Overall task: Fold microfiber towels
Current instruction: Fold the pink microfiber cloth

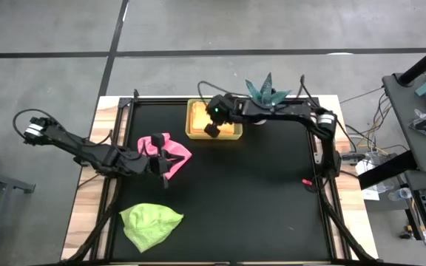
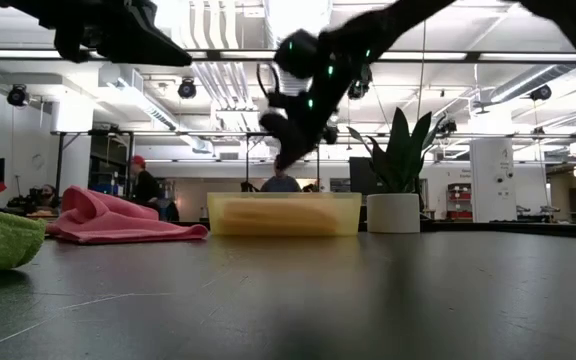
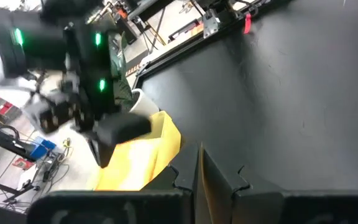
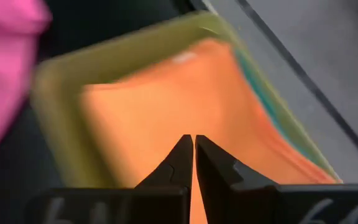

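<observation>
**A:** ok where are the towels sitting? Going off the yellow tray [image 1: 191, 118] as my reference.

**B:** Orange towel [image 4: 166, 106] is lying flat inside the tray, folded. In the right wrist view there's a thin turquoise edge [image 4: 258, 81] peeking out under it along one side, so something's stacked beneath. The pink towel [image 1: 170, 151] is crumpled on the black table [image 1: 257, 199], just off the tray's near-left corner, not touching it. The lime green towel [image 1: 151, 224] is bunched up well apart from the tray, toward the table's front-left.

**A:** and the claws?

**B:** Right gripper [image 1: 211, 130] hangs over the tray's near edge, above the orange towel. Fingers pressed together, nothing between them; the wrist view shows the two tips meeting. In the low view it's clearly up in the air over the tray, not down in it.

**A:** left one?

**B:** Left gripper [image 1: 166, 175] is over the pink towel's near edge, left and front of the tray. Its fingers are together too, with nothing in them. From table height the pink towel lies bunched up on the table.

**A:** anything else around?

**B:** Little teal spiky plant [image 1: 265, 91] in a white pot [image 2: 393, 212], just off the tray's far-right side.
</observation>
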